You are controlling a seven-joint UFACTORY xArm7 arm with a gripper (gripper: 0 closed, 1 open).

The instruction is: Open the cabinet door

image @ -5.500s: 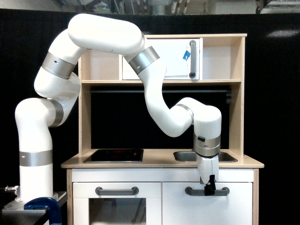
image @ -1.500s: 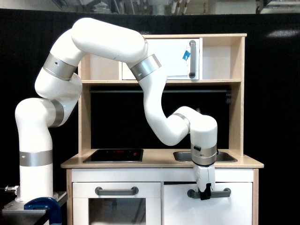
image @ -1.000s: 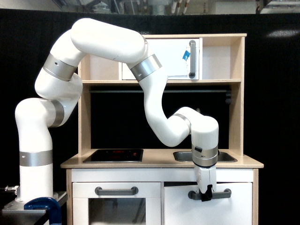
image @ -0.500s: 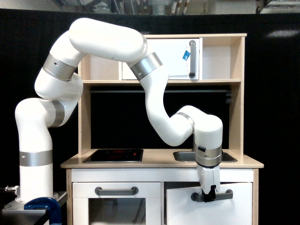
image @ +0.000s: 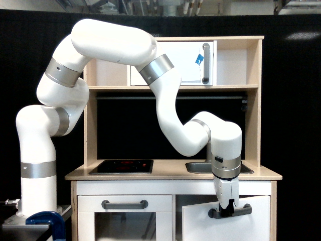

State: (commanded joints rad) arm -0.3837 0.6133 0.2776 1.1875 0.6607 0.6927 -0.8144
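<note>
Writing: none readable anywhere; only a scrap of blue tape (image: 199, 58) on the upper white door (image: 178, 63).
Sink (image: 200, 166): set in the countertop, contents hidden behind the arm (image: 170, 108).
Cabinet door (image: 225, 226): lower right of the play kitchen (image: 261, 100), swung partly ajar, its bottom cut off by the frame edge.
Gripper (image: 227, 211): pointing down, jaws clamped on the door's grey handle (image: 243, 211).
Oven door (image: 125, 221): shut, beside it, window cut off below.
Blue clamp (image: 47, 221): bottom left corner, partly out of view.
</note>
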